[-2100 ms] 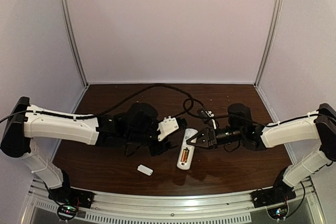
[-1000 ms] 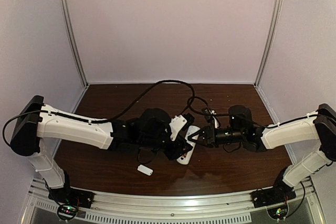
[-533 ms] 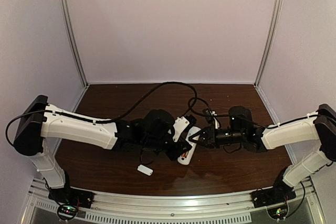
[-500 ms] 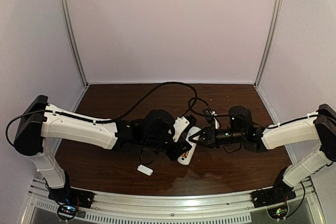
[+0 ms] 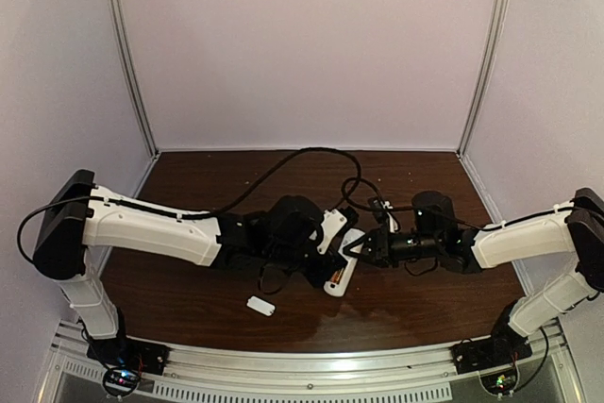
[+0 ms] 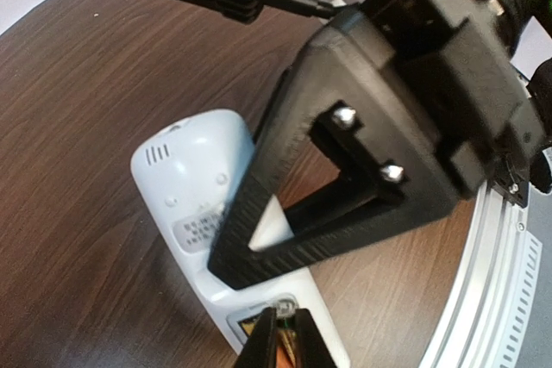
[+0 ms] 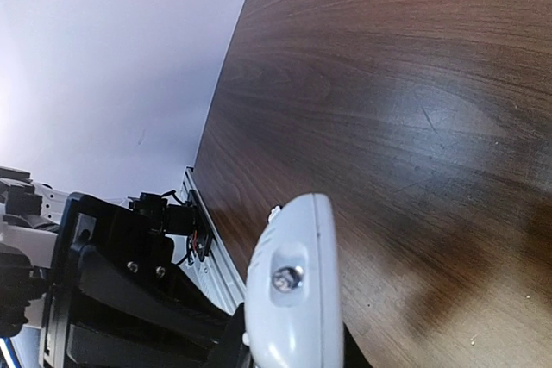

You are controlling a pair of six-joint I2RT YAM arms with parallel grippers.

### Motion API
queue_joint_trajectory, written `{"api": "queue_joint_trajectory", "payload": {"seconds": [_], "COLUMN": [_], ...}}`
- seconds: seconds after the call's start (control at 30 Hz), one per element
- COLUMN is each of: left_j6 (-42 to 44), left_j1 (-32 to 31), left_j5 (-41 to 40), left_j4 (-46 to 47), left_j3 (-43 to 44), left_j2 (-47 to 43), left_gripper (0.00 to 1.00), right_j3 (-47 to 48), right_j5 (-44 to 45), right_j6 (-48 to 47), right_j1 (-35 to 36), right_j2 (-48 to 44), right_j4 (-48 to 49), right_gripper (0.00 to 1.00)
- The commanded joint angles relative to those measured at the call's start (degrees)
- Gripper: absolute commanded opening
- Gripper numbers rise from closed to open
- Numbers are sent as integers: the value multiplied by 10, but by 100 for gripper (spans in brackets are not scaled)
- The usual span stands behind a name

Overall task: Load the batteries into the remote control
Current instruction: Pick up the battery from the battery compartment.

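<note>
White cover piece [image 5: 260,305] lies on the dark wood table [image 5: 425,309], left of the action and apart from the remote. So the battery bay is uncovered.

My left pincer [image 6: 282,346] reaches in from the left, tips down in the open bay at the near end of the remote control [image 6: 194,178]. The jaws are nearly together, pinching a sliver of orange. I read that as the orange battery [image 6: 287,335], sitting in the bay. My guess at the step is seating or straightening it, not carrying it. I can't pick out the golden-brass battery in any view. It may be under my fingers.

The remote is over mid-table between both pincers, back side up and bay toward the near edge. It looks held up off the wood, but I can't confirm that.

My right pincer [image 5: 355,251] comes in from the right and is clamped on the remote's body just above the bay. One black finger crosses the white shell in the left wrist view. Reason: it acts as a fixture, so the shell doesn't shift or twist while the left works.

Risks: a tilted cell, or the remote pivoting in the clamp.
</note>
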Motion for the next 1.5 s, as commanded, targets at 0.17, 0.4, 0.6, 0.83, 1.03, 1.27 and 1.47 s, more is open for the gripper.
{"api": "queue_joint_trajectory", "payload": {"seconds": [0.17, 0.4, 0.6, 0.83, 1.03, 1.27, 1.47], "left_j6": [11, 18, 13, 17, 21, 27, 20], "left_j1": [-5, -5, -5, -5, -5, -4, 3], "left_j5": [1, 2, 17, 17, 17, -4, 16], "left_j4": [0, 3, 1, -25, -45, -29, 73], "left_j3": [-1, -4, -10, 3, 16, 10, -46], "left_j2": [-14, -23, -24, -3, 13, -18, -74], "left_gripper": [0, 10, 23, 22, 12, 0, 0], "right_j3": [-4, -10, -10, -9, -15, -28, -30], "right_j5": [-8, -11, -10, -12, -19, -30, -32], "right_j6": [6, 12, 12, 18, 35, 49, 57], "right_j1": [-8, -8, -9, -10, -14, -19, -19], "right_j2": [-18, -17, -13, -16, -16, -5, 0], "right_j4": [42, 52, 52, 56, 83, 109, 116], "right_gripper": [0, 0, 0, 0, 0, 0, 0]}}
